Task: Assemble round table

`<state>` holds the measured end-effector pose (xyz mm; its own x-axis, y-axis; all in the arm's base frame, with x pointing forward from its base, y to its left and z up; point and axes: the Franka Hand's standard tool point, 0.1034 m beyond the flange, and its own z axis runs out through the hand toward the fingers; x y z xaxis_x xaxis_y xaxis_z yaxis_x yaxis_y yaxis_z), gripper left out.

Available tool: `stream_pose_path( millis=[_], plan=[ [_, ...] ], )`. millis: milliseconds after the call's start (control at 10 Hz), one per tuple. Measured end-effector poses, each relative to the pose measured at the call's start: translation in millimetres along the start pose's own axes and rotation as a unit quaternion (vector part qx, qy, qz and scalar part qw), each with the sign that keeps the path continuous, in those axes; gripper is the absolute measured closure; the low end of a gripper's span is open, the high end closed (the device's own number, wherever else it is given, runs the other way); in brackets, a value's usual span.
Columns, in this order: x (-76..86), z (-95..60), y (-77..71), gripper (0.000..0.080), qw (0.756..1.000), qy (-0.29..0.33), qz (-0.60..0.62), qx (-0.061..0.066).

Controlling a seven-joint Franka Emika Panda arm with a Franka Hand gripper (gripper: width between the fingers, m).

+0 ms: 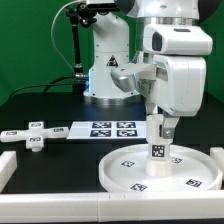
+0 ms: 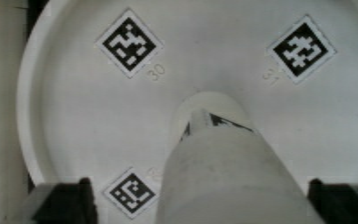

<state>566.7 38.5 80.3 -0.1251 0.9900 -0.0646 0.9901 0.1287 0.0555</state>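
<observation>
The large rimmed round disc [image 1: 125,168] lies on the black mat at the front, its tags facing up. The short thick cylinder [image 1: 158,148] stands upright near the disc's middle, with a tag on its side. My gripper [image 1: 159,128] reaches straight down over the cylinder's top. In the wrist view the cylinder [image 2: 229,170] runs between my two dark fingers [image 2: 69,200], and bare disc [image 2: 211,50] shows on each side of it, so the jaws stand open around it. The small cross-shaped piece [image 1: 35,136] lies at the exterior view's left.
The marker board [image 1: 110,128] lies flat behind the disc. A plain white bar [image 1: 8,170] edges the mat at the exterior view's left. The arm's base [image 1: 105,70] stands at the back, beside a dark stand with cables.
</observation>
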Motion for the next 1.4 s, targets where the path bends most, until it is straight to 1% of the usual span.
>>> stream_pose_path(
  millis=[100, 500, 600, 700, 800, 900, 1000, 1400],
  plan=[
    [-1.3, 0.9, -1.8, 0.0390, 1.000, 0.000, 0.001, 0.003],
    [-1.5, 1.5, -2.8, 0.0389, 1.000, 0.000, 0.014, 0.005],
    [-1.2, 1.7, -3.2, 0.0389, 0.999, 0.001, 0.048, 0.006],
    [-0.9, 1.9, -3.8, 0.0389, 0.994, 0.001, 0.112, 0.007],
    [0.0, 2.2, -4.4, 0.0389, 0.983, 0.002, 0.185, 0.008],
    [0.1, 2.4, -5.0, 0.0389, 0.974, 0.002, 0.226, 0.010],
    [0.2, 2.5, -5.0, 0.0389, 0.969, 0.002, 0.248, 0.010],
    [1.5, 2.6, -5.3, 0.0389, 0.931, 0.001, 0.365, 0.011]
  ],
)
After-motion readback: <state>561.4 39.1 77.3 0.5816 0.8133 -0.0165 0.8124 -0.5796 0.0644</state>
